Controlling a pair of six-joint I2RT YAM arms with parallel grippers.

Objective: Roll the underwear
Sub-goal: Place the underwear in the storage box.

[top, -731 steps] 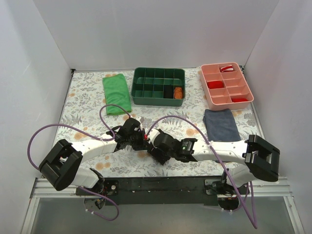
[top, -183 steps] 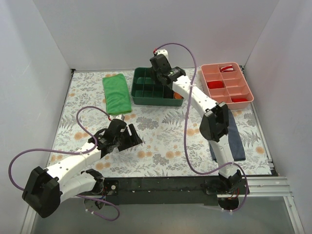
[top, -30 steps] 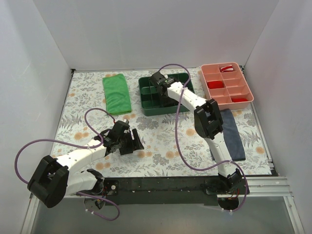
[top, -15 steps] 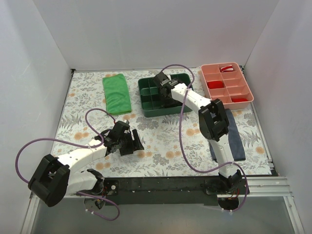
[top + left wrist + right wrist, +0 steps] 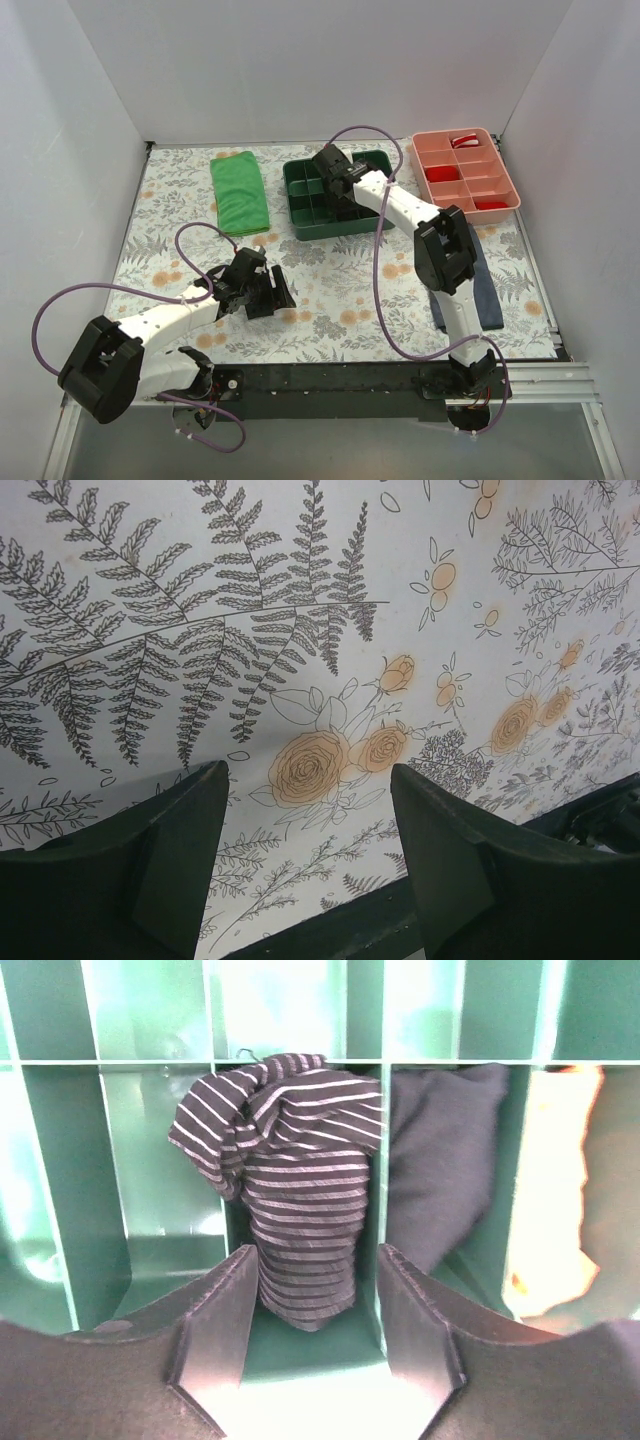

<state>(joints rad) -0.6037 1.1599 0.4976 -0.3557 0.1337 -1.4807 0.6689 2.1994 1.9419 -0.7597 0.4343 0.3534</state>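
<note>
The underwear [image 5: 300,1210], black with fine pale stripes, stands as a bunched roll in one compartment of the green tray [image 5: 150,1160]. My right gripper [image 5: 315,1255] is open, a finger on each side of the roll's lower end, not pinching it. In the top view the right gripper [image 5: 330,166] hangs over the back of the green tray [image 5: 300,226] and hides the underwear. My left gripper [image 5: 270,291] hovers low over the flowered tablecloth at the front left. It is open [image 5: 308,772], with only cloth between its fingers.
A dark rolled garment [image 5: 440,1160] fills the compartment to the right of the roll, with an orange-and-pale item [image 5: 550,1210] beyond it. A green folded cloth [image 5: 238,193] lies at the back left, a pink tray [image 5: 465,175] at the back right, a navy garment [image 5: 487,290] under the right arm.
The right gripper's jaws have narrowed around the underwear in the tray and its wrist has shifted slightly. The left arm has moved a little and its gripper has opened.
</note>
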